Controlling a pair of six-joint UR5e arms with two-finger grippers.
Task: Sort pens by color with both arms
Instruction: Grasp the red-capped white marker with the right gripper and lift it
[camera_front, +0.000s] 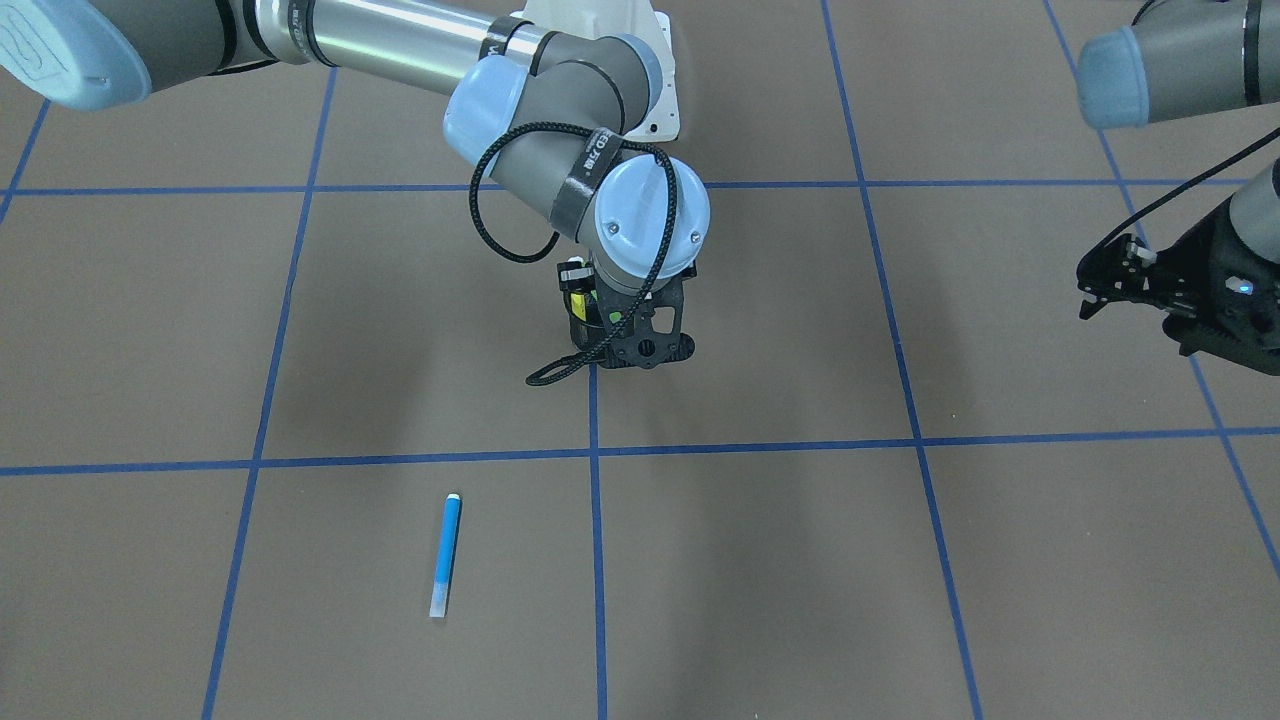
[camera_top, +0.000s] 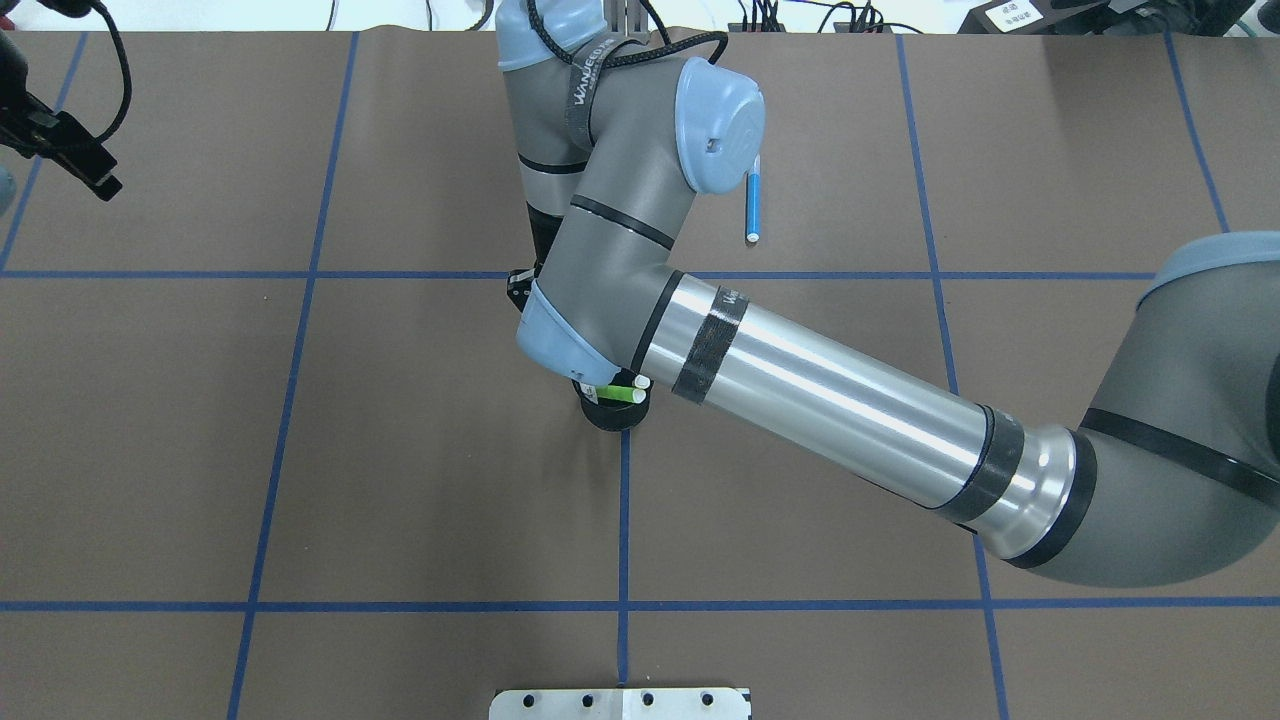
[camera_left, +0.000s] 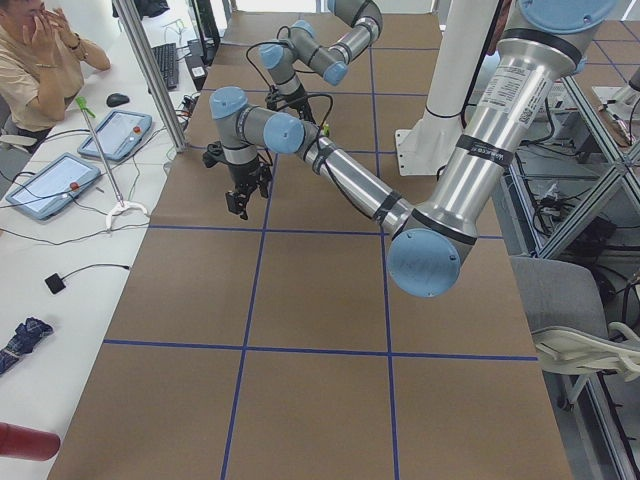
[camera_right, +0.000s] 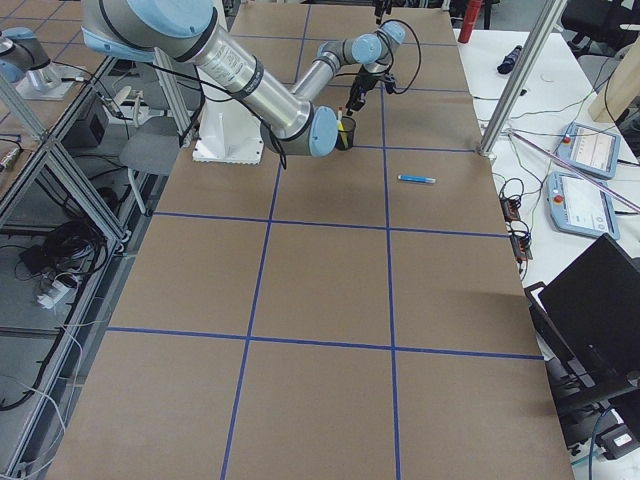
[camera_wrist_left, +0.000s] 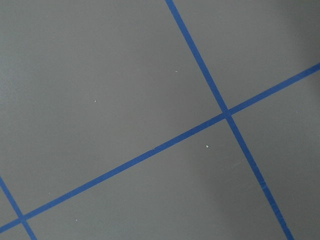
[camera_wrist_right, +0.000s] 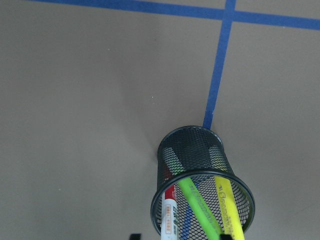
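Note:
A blue pen (camera_front: 446, 555) (camera_top: 752, 205) lies alone on the brown table (camera_front: 800, 560), away from the cup. The black mesh cup (camera_wrist_right: 200, 150) (camera_top: 612, 414) holds a red pen with a white barrel (camera_wrist_right: 170, 212), a green pen (camera_wrist_right: 197, 205) and a yellow pen (camera_wrist_right: 229, 207), all leaning. My right gripper (camera_front: 628, 345) hangs straight above the cup. Its fingertips (camera_wrist_right: 134, 235) just show at the bottom edge of the right wrist view, set partway apart, and it is closing. My left gripper (camera_front: 1088, 290) (camera_top: 75, 155) hovers open and empty over bare table, far off to the robot's left.
Blue tape lines (camera_front: 594, 540) divide the table into squares. The white pedestal base (camera_top: 620, 703) sits at the robot's edge. A person (camera_left: 40, 50) sits at a side table with tablets (camera_left: 115, 135). A laptop (camera_right: 600, 300) and pendants (camera_right: 585, 150) lie beyond the far edge.

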